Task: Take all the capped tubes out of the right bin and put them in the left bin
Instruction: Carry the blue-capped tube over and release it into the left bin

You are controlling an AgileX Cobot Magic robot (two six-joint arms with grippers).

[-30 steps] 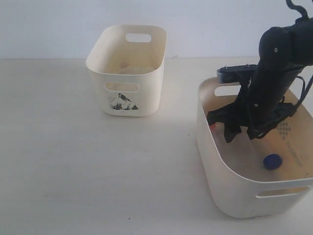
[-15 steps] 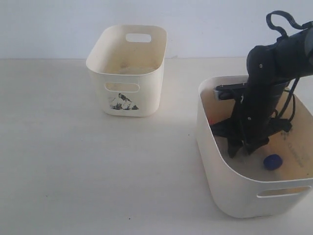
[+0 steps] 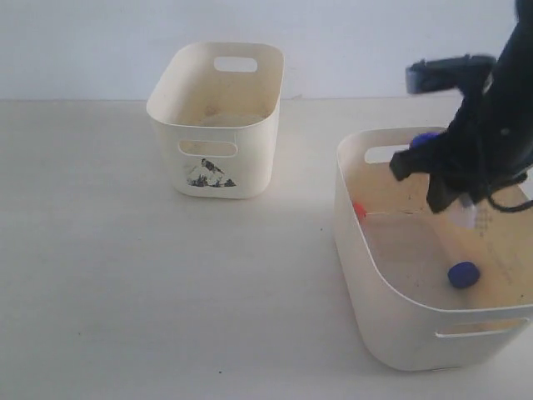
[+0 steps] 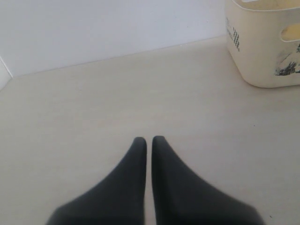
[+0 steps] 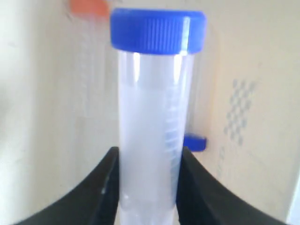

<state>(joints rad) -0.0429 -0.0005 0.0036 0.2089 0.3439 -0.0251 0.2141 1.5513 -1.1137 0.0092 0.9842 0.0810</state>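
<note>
The tube was frosted clear plastic, its cap ridged; the left bin and right bin were smooth cream plastic; the worktop looked matt, perhaps laminate.

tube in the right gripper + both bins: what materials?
The held tube: translucent, frosted-looking plastic, going by the faint graduation marks. Its ribbed blue cap is opaque, likely plastic too. The right bin and left bin: cream, matte, smooth moulded walls with rounded corners, probably plastic.

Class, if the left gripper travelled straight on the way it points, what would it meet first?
Probably only bare table, then the white wall; the left bin sits off that line. Depth is unclear.
</note>
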